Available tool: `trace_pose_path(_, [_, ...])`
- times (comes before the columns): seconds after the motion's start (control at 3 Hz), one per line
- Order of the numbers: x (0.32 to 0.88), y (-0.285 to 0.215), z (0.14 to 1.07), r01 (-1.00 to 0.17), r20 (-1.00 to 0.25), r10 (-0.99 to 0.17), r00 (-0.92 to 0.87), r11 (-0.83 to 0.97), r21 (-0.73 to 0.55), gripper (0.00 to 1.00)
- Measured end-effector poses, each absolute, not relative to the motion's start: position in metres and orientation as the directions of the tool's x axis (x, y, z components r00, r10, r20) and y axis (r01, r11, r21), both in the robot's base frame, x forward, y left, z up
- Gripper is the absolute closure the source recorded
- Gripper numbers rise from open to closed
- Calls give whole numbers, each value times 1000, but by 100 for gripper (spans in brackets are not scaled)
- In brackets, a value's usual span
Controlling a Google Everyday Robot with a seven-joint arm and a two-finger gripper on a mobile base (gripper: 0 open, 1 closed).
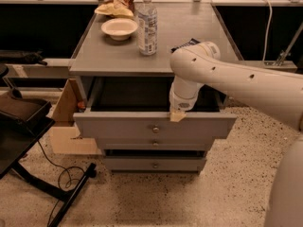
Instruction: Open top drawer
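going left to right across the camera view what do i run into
cardboard box on the floor → bowl → water bottle → gripper, resting at the front edge of the pulled-out top drawer → white cable at the far right
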State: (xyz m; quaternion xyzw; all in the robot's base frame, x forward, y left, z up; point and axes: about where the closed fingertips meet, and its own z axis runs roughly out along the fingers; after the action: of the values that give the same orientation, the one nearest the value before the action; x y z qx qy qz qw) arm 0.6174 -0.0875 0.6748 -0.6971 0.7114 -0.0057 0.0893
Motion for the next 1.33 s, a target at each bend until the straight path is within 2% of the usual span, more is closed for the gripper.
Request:
trace_pose_path(0.67, [583, -101, 681, -998, -116, -993, -7, 14, -63, 100])
trace_pose_path(1.33, [583, -101, 681, -998, -116, -993, -7, 14, -63, 50])
